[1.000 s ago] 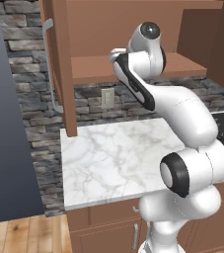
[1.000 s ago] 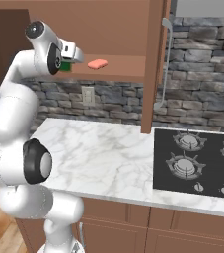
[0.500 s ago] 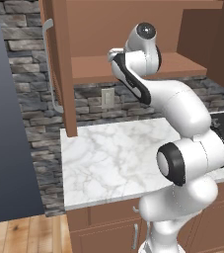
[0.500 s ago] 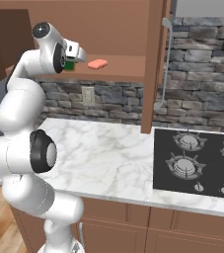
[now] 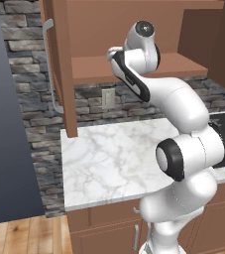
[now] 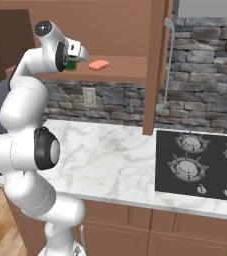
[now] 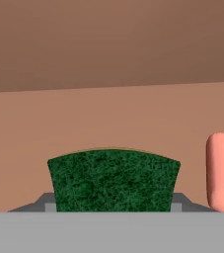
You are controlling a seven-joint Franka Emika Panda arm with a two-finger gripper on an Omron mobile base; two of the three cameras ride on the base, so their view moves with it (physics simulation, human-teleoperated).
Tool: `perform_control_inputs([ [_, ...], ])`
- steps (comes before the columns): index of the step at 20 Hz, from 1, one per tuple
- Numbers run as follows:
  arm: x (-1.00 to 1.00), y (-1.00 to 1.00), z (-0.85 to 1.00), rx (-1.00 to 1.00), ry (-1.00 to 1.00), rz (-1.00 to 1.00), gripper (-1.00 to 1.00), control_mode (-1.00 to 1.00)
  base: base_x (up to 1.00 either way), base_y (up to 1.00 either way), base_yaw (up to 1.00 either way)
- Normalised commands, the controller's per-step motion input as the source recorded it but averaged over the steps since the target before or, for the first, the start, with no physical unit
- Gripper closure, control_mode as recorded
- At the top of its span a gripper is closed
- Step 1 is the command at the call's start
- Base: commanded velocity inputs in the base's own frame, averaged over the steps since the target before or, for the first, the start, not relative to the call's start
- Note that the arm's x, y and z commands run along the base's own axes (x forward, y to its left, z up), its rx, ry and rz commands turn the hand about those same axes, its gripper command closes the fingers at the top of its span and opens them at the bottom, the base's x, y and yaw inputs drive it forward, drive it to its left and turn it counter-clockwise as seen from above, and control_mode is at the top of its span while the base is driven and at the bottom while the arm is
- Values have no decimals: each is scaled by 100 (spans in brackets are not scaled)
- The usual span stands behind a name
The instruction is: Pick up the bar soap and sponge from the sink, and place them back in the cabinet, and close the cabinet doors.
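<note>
My gripper [image 6: 79, 54] is raised at the open cabinet [image 6: 115, 30], just above its wooden shelf [image 6: 120, 74], and is shut on the sponge [image 6: 72, 64]. In the hand view the sponge's dark green face [image 7: 113, 180] sits between my fingertips [image 7: 45, 201], with a thin yellow line along its top edge. The salmon-pink bar soap [image 6: 99, 64] lies on the shelf a little to the right of the sponge, and its rounded end [image 7: 223, 170] reaches the hand view's right edge. Both cabinet doors [image 5: 59, 64] [image 6: 157, 65] stand open. The sink is out of view.
A white marble counter [image 6: 105, 160] runs below the cabinet, with a black gas cooktop [image 6: 200, 160] at its right. A wall outlet [image 6: 89, 96] sits on the stone backsplash. The open right door's edge and silver handle [image 6: 168, 60] hang over the counter. A dark panel [image 5: 5, 129] stands at far left.
My hand has carried the sponge further in over the shelf, closer to the bar soap. The soap and the doors have not moved.
</note>
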Motion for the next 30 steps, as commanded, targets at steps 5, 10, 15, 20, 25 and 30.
perform_control_inputs([
  [5, 0, 0, 0, 0, 0, 0, -100, -100, 0, 0, 0],
  [10, 0, 0, 0, 0, 0, 0, -100, -100, 0, 0, 0],
  [15, 0, 0, 0, 0, 0, 0, -100, -100, 0, 0, 0],
  [20, -1, 0, 0, 0, -1, 0, -100, -100, 0, 0, 0],
  [25, -33, 0, 0, 0, -11, 0, -100, -100, 0, 0, 0],
  [30, -64, 0, 0, 0, -17, 0, -100, -100, 0, 0, 0],
])
